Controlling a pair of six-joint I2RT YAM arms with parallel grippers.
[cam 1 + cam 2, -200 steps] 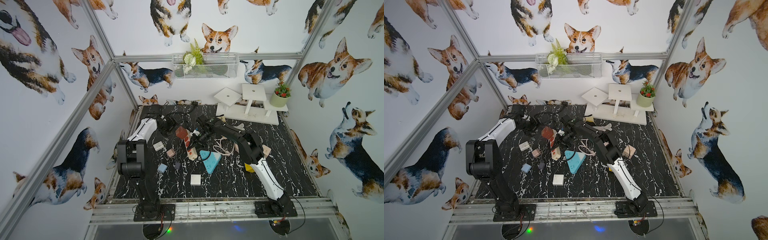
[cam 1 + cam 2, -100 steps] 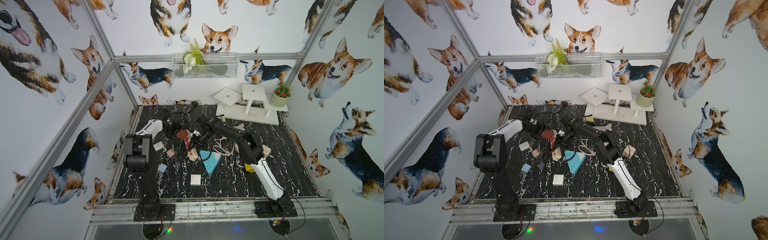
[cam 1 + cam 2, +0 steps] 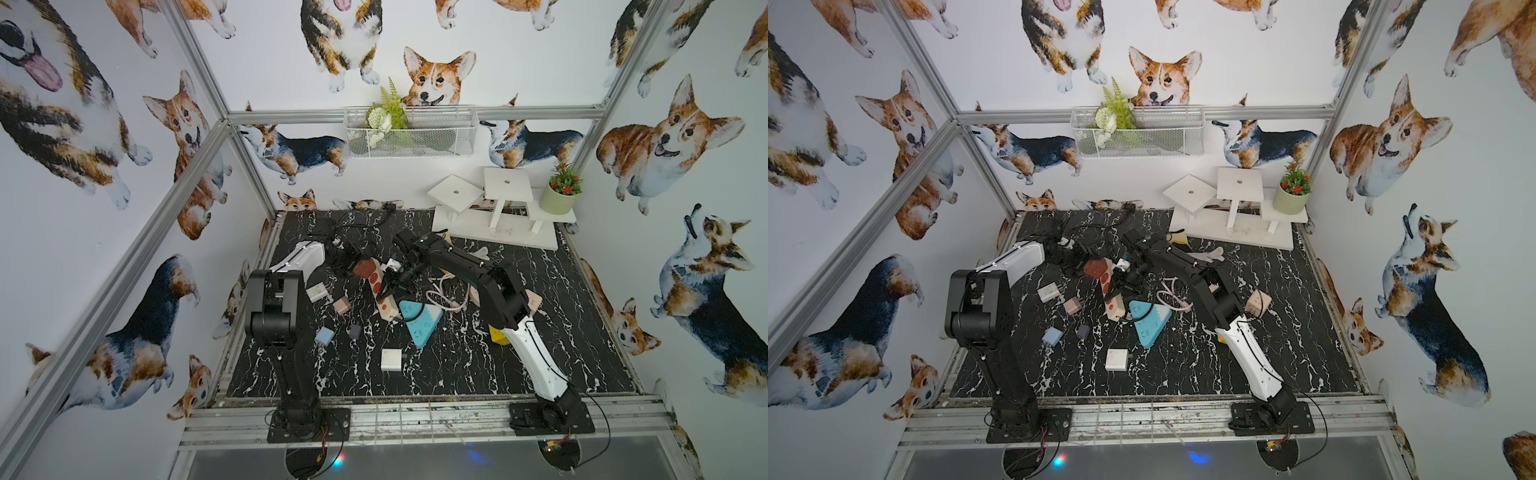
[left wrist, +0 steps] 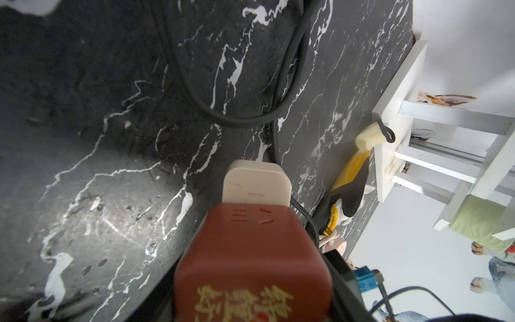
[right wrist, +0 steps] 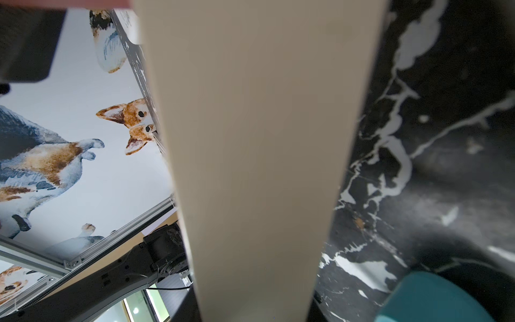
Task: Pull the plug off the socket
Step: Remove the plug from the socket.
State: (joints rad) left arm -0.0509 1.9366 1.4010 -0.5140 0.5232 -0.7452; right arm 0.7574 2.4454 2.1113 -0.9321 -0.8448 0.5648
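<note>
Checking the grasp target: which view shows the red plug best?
Left wrist view: the red plug fills the foreground, slots visible. Both top views show it small on the beige power strip; the right wrist view shows mainly that strip.

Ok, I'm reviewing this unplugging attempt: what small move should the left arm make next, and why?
Probably close the left tool on the red plug: it sits at the plug, which is still seated in the power strip, and the right tool seems to clamp the strip.

Bright, even light; perhaps blurry close-ups.
</note>
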